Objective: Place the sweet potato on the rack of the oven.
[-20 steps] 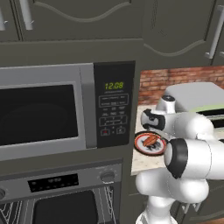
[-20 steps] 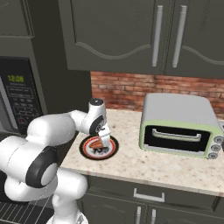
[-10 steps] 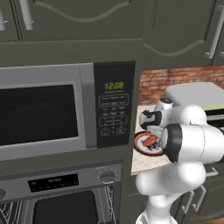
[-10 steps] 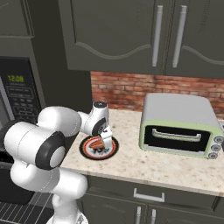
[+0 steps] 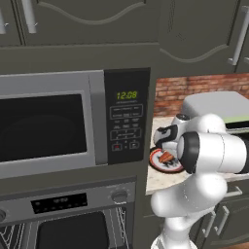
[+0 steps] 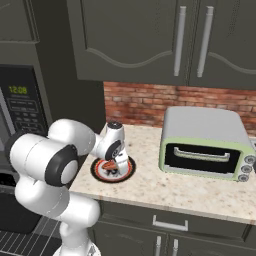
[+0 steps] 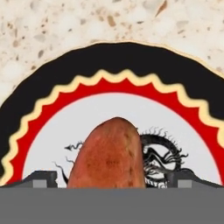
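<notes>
The sweet potato (image 7: 109, 155), an orange-brown lump, lies on a round plate (image 7: 122, 61) with a black and red rim on the speckled counter. My gripper (image 7: 113, 181) is open and low over the plate, with one dark fingertip (image 7: 41, 179) on each side of the sweet potato. From the base views the gripper (image 6: 119, 164) points down onto the plate (image 6: 100, 172), right of the microwave, and the sweet potato (image 5: 167, 157) peeks out below the hand. The oven (image 5: 68, 204) sits under the microwave, with thin rack wires (image 5: 9, 238) at its lower left.
A silver microwave (image 5: 48, 126) with a green clock stands left of the plate. A pale green toaster oven (image 6: 205, 145) sits on the counter to the right. Dark cabinets hang above, a brick wall (image 6: 145, 102) runs behind, and drawers (image 6: 170, 225) lie under the counter.
The hand has sunk a little closer to the plate, and the arm's elbow has swung up and across. The sweet potato and plate have not moved.
</notes>
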{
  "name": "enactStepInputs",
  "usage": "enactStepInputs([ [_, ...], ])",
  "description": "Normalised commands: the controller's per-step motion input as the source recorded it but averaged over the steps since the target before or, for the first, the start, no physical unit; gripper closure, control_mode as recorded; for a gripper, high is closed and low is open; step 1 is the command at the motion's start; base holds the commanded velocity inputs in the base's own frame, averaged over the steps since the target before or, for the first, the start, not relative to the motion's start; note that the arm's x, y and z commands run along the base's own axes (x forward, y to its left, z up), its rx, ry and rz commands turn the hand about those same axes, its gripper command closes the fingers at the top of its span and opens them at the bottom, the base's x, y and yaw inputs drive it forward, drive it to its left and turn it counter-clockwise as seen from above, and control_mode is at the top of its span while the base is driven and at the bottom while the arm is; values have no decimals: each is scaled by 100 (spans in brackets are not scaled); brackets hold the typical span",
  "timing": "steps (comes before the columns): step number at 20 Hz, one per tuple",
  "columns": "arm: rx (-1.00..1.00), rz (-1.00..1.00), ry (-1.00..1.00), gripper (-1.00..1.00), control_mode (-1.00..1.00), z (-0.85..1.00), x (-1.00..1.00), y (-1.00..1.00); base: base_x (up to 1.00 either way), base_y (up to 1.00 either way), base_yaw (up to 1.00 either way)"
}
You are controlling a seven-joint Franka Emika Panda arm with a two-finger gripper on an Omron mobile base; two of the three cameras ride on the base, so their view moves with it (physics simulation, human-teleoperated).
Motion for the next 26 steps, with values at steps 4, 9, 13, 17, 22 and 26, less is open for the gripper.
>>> enactStepInputs([
  [4,0,0,0,100,-100,-11,0,0,0,0,0],
  [9,0,0,0,100,-100,-1,0,0,0,0,0],
  [13,0,0,-13,100,-100,16,-13,-1,0,0,0],
  [17,-1,0,-20,100,-100,70,-39,0,0,0,0],
  [22,0,0,-10,100,-100,98,-57,0,0,0,0],
  [26,0,0,-1,100,-100,100,-68,0,0,0,0],
])
